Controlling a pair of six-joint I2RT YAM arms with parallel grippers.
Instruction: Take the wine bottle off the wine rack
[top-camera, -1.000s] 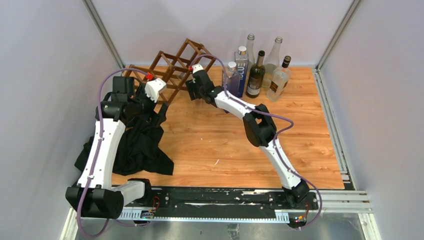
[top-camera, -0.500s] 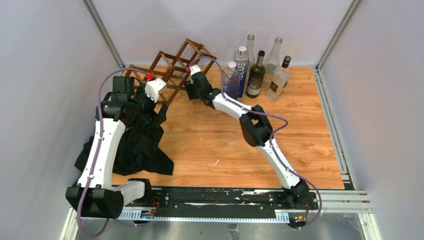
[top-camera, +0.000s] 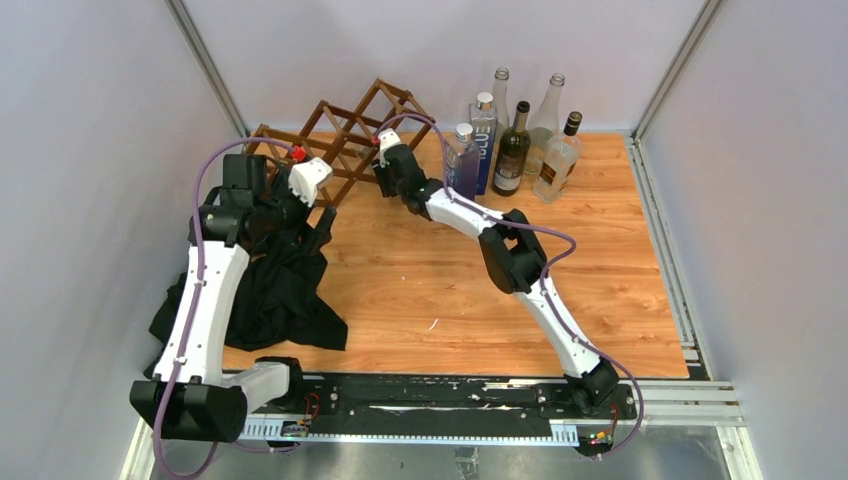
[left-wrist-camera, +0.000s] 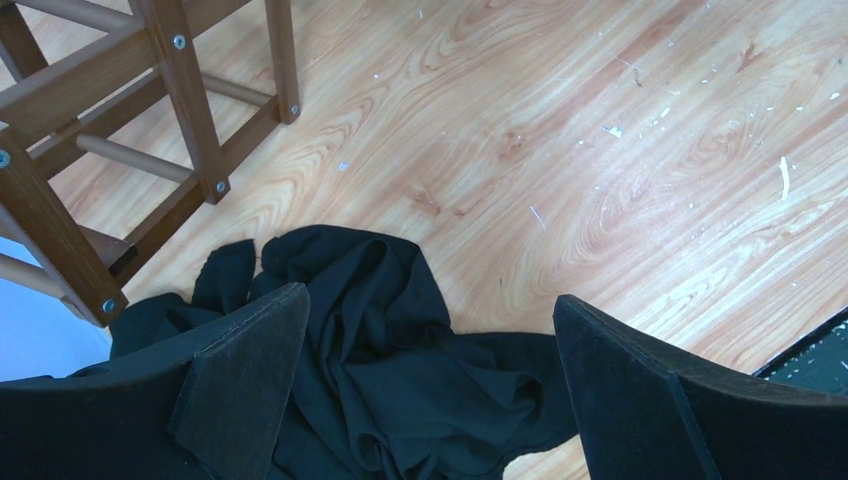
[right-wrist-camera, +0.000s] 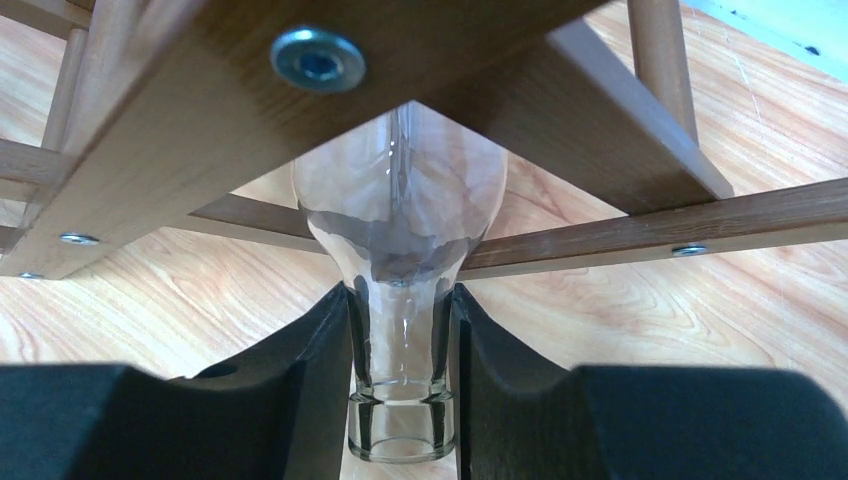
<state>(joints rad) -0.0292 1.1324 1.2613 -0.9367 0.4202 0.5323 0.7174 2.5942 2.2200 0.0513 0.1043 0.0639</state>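
Observation:
The wine rack (top-camera: 338, 132), a dark brown wooden lattice, stands at the back left of the table. In the right wrist view a clear glass wine bottle (right-wrist-camera: 400, 205) lies in one cell of the wine rack (right-wrist-camera: 190, 120), with its neck pointing toward the camera. My right gripper (right-wrist-camera: 402, 335) is shut on that neck just behind the lip, at the rack's front (top-camera: 385, 158). My left gripper (left-wrist-camera: 430, 300) is open and holds nothing. It hangs over a black cloth (left-wrist-camera: 400, 350) just in front of the rack's left end (top-camera: 318, 222).
Several upright bottles (top-camera: 515, 140), one of them blue-labelled (top-camera: 483, 138), stand at the back right of the rack. The black cloth (top-camera: 275, 290) is heaped on the table's left side. Grey walls close in the back and both sides.
My right gripper has moved in toward the rack and its jaws have closed on the bottle's neck. The left arm has barely moved.

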